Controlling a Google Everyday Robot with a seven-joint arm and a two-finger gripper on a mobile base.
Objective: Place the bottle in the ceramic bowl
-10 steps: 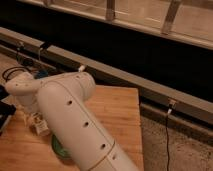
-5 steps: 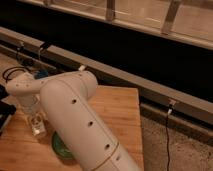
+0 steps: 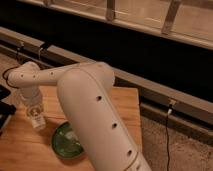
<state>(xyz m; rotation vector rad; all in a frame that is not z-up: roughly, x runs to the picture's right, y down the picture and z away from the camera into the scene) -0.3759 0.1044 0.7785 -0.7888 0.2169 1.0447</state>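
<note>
My gripper [image 3: 34,114] hangs from the white arm at the left of the wooden table [image 3: 125,102]. It is shut, with at most something thin between its fingers, held tilted with its light end down well above the tabletop. The ceramic bowl [image 3: 66,142], green with a dark rim and a shiny centre, sits on the table to the right of and nearer than the gripper. The arm's thick white link hides the bowl's right side. The gripper is left of the bowl's rim, not over it.
A dark object [image 3: 5,110] sits at the table's left edge. A long metal ledge [image 3: 150,85] runs behind the table. A thin cable [image 3: 167,130] hangs over the speckled floor [image 3: 185,150] to the right.
The arm's big link has swung right and uncovered more of the green bowl. The gripper has stayed at the table's left, raised.
</note>
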